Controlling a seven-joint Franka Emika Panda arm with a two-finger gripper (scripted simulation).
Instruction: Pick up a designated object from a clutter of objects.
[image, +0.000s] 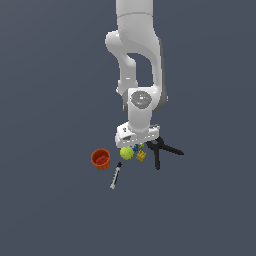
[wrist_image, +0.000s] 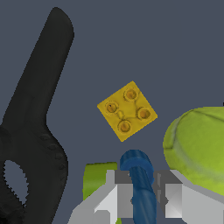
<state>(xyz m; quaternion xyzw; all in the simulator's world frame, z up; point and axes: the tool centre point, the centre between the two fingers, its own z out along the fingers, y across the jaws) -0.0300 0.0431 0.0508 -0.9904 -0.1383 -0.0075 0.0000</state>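
A: Progress check. Where's the blue bolt-like piece?

B: Wrist view shows it between the two fingers (wrist_image: 120, 199) of the gripper (wrist_image: 142, 197), both pads against its sides. So clenched on the blue bolt-like piece, grasp looks made.

A: Lifted?

B: Can't tell. In the exterior view the gripper (image: 135, 145) is down low in the clutter, right beside the yellow-green ball (image: 127, 152), and only a speck of blue shows there. No clear gap under the piece in either view. I'd judge it's not raised yet, or barely.

A: Neighbours, relative to the ball?

B: Yellow brick (wrist_image: 127, 111) lies near the ball, apart from it, studs up. Green brick (wrist_image: 97, 178) is on the far side of the gripper from the ball, just beside the finger, maybe touching, can't say. Black spring clamp (wrist_image: 33, 131) is further out past that. Orange-red cup (image: 100, 158) sits on the ball's other side, well apart, and the marker (image: 115, 176) lies near the ball, towards the camera.

A: So what's left?

B: Reach and close seem done. Left: lift straight up clear of the ball and the green brick without dragging either.
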